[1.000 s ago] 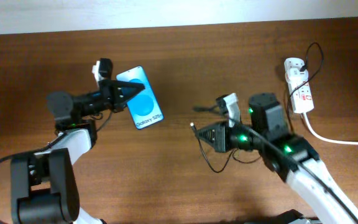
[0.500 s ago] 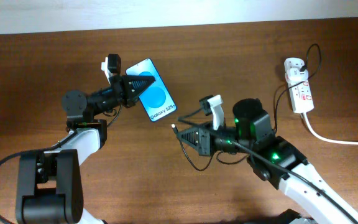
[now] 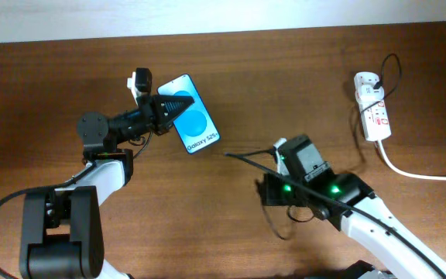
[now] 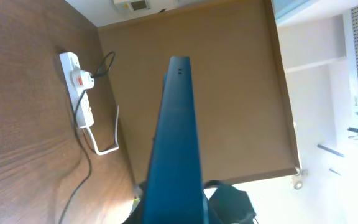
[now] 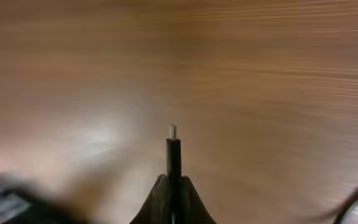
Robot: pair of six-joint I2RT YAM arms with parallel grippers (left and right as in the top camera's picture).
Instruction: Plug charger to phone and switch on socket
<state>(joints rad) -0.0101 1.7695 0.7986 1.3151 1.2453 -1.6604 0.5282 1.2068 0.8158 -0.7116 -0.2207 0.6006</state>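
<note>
You cannot tell whether the socket (image 3: 376, 116) is on; the table (image 5: 260, 74) blurs at the right wrist; the phone (image 4: 175, 149) shows only its edge at the left wrist.

Centre gap: bare brown wooden worktop (image 3: 242, 124) lies between the slim blue-screened phone (image 3: 190, 115) and the tip of the thin black charger (image 5: 173, 152); nothing stands in it.
Left barrier: left tool (image 3: 175, 105), clamped on the phone.
Front barrier: right tool (image 5: 173, 186), pinching the charger; slack cable loops beside it.
Right edge: white plastic strip socket (image 3: 372, 106) and thick white cord (image 3: 416, 172); open worktop separates them from the right arm.
</note>
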